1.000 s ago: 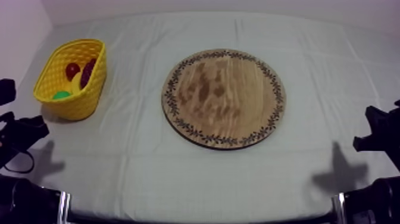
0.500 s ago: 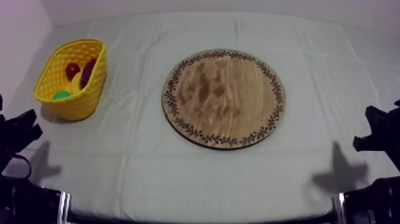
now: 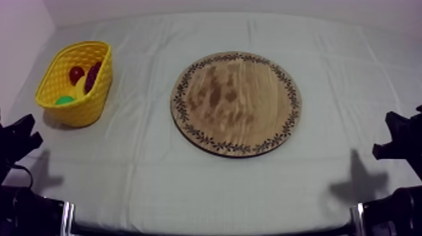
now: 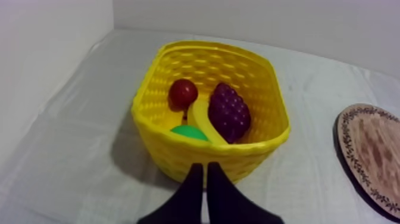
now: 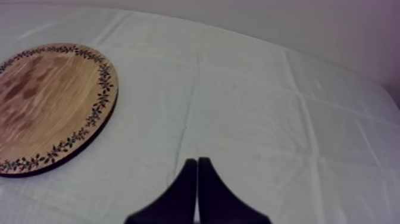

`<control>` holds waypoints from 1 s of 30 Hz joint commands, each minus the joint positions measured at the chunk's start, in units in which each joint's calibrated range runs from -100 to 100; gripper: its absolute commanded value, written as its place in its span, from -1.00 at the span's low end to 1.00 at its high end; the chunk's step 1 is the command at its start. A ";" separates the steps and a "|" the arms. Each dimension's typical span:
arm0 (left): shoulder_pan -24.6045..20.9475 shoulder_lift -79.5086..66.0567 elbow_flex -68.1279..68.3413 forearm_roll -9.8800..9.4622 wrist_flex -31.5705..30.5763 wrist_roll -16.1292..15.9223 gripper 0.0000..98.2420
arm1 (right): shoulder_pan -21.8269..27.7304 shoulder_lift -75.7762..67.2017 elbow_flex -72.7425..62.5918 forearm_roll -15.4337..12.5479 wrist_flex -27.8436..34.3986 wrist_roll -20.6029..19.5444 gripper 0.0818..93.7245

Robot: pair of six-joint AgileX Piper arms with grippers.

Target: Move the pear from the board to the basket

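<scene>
The green toy pear (image 4: 189, 132) lies inside the yellow woven plastic basket (image 4: 209, 45), low against its near wall, with just its rounded top showing. Touching it is a yellow toy banana (image 4: 201, 114), which runs along the basket's floor between a small red fruit (image 4: 183, 93) and a bunch of dark purple grapes (image 4: 229, 112). The grapes lean on the banana, and the small red fruit sits just beside it, toward the far wall.

In the top view the basket stands at the table's left side, toward the back, on the grey-white cloth (image 3: 188, 179). The round wooden board (image 3: 236, 103), with a dark leaf-patterned rim, lies flat near the middle of the table, well apart from the basket.

The left gripper (image 4: 205, 169) has its two black fingers pressed together into a narrow wedge with nothing between them, pointing at the basket's near wall. The right gripper (image 5: 197, 163) is likewise closed on nothing, fingers together, over the cloth beside the board's edge and apart from it. Seen from above, both arms sit low at their own sides of the table
</scene>
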 commanded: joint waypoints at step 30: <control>-0.16 -0.01 1.28 -0.35 -2.49 -2.15 -1.00 | 0.01 -0.05 0.00 0.02 0.04 0.00 -0.99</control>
